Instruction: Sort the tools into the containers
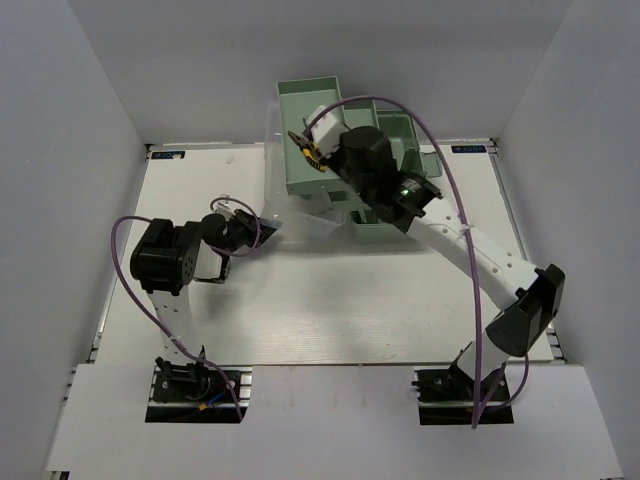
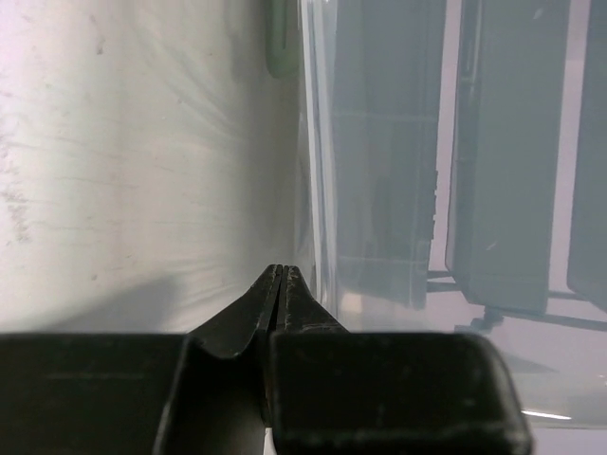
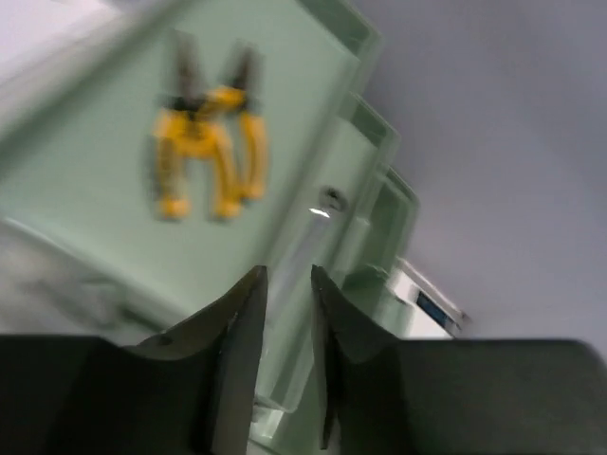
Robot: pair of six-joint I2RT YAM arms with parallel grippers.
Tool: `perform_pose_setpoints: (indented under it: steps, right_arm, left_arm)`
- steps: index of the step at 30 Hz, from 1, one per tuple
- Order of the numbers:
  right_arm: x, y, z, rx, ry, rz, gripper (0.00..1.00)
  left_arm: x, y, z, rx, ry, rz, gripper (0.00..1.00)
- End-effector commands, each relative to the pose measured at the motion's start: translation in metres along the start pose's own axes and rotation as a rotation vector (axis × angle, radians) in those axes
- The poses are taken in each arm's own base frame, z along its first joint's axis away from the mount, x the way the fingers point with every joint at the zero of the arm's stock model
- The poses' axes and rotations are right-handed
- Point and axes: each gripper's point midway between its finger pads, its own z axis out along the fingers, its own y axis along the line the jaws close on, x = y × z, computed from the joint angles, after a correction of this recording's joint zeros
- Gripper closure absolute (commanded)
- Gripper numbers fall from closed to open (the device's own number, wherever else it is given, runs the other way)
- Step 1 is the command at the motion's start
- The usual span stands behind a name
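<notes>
Pliers (image 3: 204,137), yellow-handled, in smooth green tray (image 3: 95,180); right claw (image 3: 287,272) slightly parted, left claw (image 2: 283,269) closed.

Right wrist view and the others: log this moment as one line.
right gripper: open, empty, over tray | pliers: two, yellow-handled, lying in tray | left gripper: shut, beside translucent lid

No text can be read.

two yellow-handled pliers (image 3: 196,133), one pale green toolbox (image 1: 308,90)
</notes>
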Motion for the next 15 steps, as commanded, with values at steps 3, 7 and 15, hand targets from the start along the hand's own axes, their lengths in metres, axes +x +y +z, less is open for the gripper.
perform_pose_setpoints:
  steps: [3,7,15]
  right_arm:
    - [0.077,-0.110,-0.004,0.341,0.162,0.224,0.99]
    - [0.191,-0.150,0.008,0.290,0.375,0.472,1.00]
    - [0.315,-0.141,0.037,0.136,0.612,0.641,1.00]
  left_arm:
    - [-0.026,-0.091,0.004,0.253,-0.061,0.155,0.87]
    - [-0.026,-0.093,0.005,0.255,-0.052,0.156,0.87]
    - [-0.032,-0.106,0.012,0.274,-0.039,0.168,0.87]
